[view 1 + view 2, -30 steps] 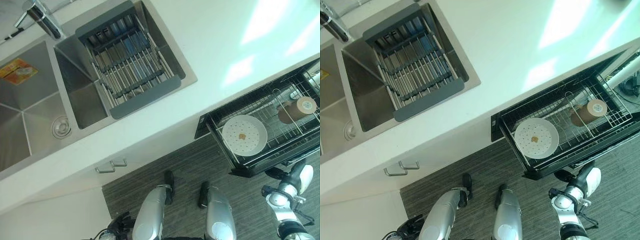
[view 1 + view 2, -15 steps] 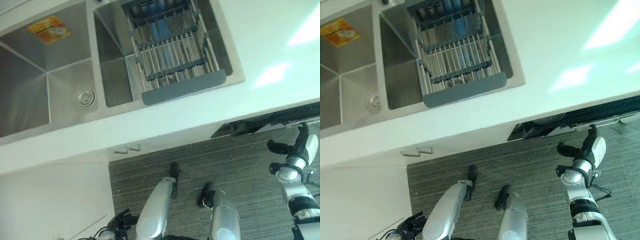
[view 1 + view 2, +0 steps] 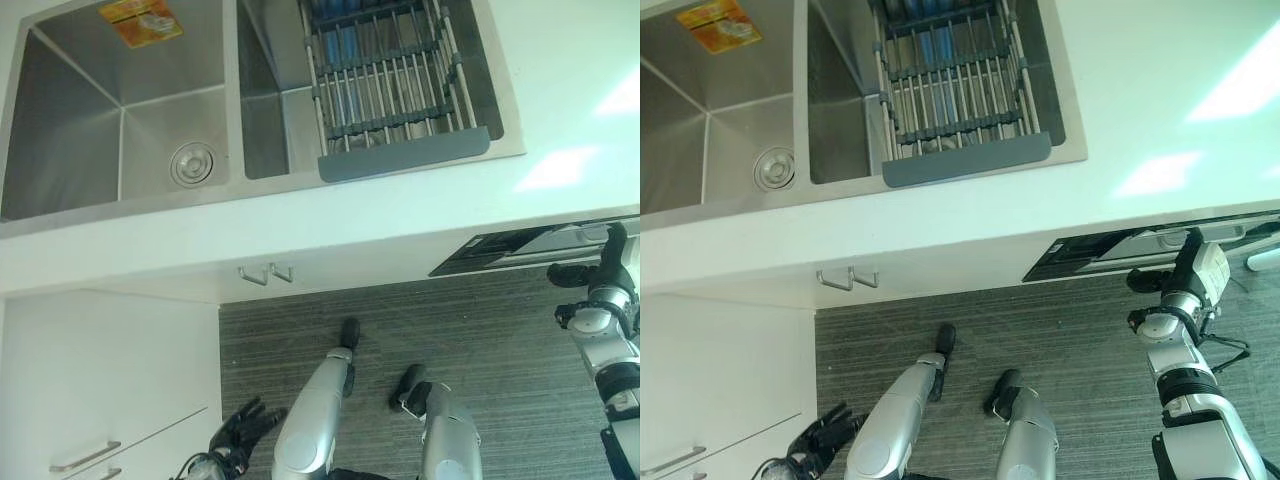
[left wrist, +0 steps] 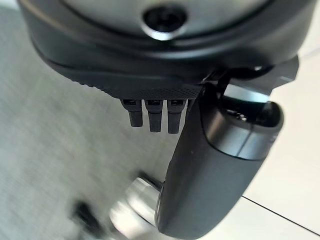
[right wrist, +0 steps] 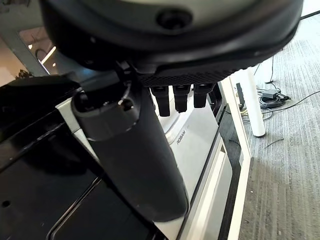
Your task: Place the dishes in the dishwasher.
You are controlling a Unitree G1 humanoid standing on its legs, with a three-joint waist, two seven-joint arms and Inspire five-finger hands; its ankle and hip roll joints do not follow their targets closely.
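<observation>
The black dishwasher drawer (image 3: 500, 255) under the white counter is pushed almost fully in, with its front showing. Any dishes inside are hidden. My right hand (image 3: 612, 250) is raised at the drawer's front edge with its fingers straight against it. In the right wrist view its thumb (image 5: 135, 160) lies straight over the drawer's black front (image 5: 40, 165). My left hand (image 3: 243, 432) hangs low over the floor, far from the drawer, its fingers spread and holding nothing.
A steel double sink (image 3: 120, 120) is set in the white counter (image 3: 300, 240), with a grey drying rack (image 3: 395, 90) across its right basin. Cabinet handles (image 3: 265, 273) stick out below the counter edge. A white cabinet (image 3: 85, 400) stands at the lower left.
The drawer, pulled out a second ago with a white plate and a brown cup in its rack, has slid in under the counter. My right hand followed its front. The camera has also shifted.
</observation>
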